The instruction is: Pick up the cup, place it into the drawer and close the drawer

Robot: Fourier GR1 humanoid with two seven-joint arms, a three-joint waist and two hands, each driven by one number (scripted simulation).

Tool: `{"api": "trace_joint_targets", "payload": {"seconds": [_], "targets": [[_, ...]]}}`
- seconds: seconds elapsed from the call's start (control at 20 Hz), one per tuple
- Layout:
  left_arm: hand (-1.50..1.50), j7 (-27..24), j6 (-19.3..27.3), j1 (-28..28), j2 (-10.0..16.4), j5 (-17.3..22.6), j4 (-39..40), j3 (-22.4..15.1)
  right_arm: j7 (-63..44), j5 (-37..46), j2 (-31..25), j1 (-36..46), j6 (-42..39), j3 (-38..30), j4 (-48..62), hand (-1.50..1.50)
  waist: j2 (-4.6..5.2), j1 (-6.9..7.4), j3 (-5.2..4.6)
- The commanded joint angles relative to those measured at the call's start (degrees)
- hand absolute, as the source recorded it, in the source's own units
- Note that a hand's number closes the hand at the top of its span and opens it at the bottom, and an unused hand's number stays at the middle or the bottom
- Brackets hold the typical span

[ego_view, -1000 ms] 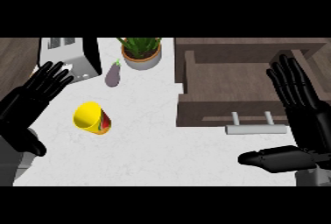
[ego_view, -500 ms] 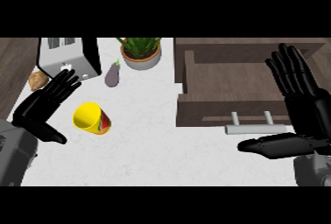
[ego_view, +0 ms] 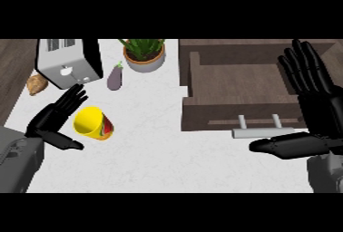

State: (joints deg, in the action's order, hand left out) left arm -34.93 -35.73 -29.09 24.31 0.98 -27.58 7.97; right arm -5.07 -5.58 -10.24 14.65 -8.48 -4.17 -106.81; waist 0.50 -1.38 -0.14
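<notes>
A yellow cup point(ego_view: 92, 123) with red and green markings stands upright on the white counter, its mouth facing up. My left hand point(ego_view: 55, 118) is open just left of the cup, fingers straight and pointing up-right, thumb below the cup. The brown drawer point(ego_view: 240, 88) stands pulled open at the right, with a silver handle point(ego_view: 267, 131) on its front. My right hand point(ego_view: 315, 104) is open over the drawer's right side, fingers straight up and thumb stretched left below the handle.
A silver toaster point(ego_view: 67, 63) stands at the back left with a brown potato point(ego_view: 36, 84) beside it. A purple eggplant point(ego_view: 116, 77) and a potted plant point(ego_view: 143, 54) sit behind the cup. Dark wood floor point(ego_view: 13, 77) borders the counter's left edge.
My left hand has moved right and closer to the cup, now almost touching it. My right hand has shifted slightly. The view has drifted, bringing the toaster further in.
</notes>
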Motion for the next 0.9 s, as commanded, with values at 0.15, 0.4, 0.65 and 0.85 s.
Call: {"api": "trace_joint_targets", "payload": {"seconds": [0.15,0.4,0.65,0.85], "targets": [[-1.5,-12.0,-4.6,-2.2,1.6,-3.7,9.0,-1.4,-2.5,0.7,1.4,1.3,1.5,1.3,-1.7,-1.5,0.15,-0.53,-0.09],[-1.5,-16.1,0.5,-1.9,-1.6,-5.5,11.8,-2.4,1.1,-0.7,0.1,-0.8,-1.1,-0.2,0.4,-1.5,0.34,-0.88,-0.12],[-1.5,-20.7,0.4,-0.6,-2.8,-5.6,12.6,-2.8,-2.7,-0.6,-0.4,3.4,-0.3,0.1,0.1,-1.5,0.57,-0.84,-0.24],[-1.5,-23.0,4.5,-0.6,-4.9,-7.4,13.6,-4.1,-1.4,-0.2,0.2,2.6,-0.1,0.2,0.5,-1.5,0.71,-1.26,-0.28]]}}
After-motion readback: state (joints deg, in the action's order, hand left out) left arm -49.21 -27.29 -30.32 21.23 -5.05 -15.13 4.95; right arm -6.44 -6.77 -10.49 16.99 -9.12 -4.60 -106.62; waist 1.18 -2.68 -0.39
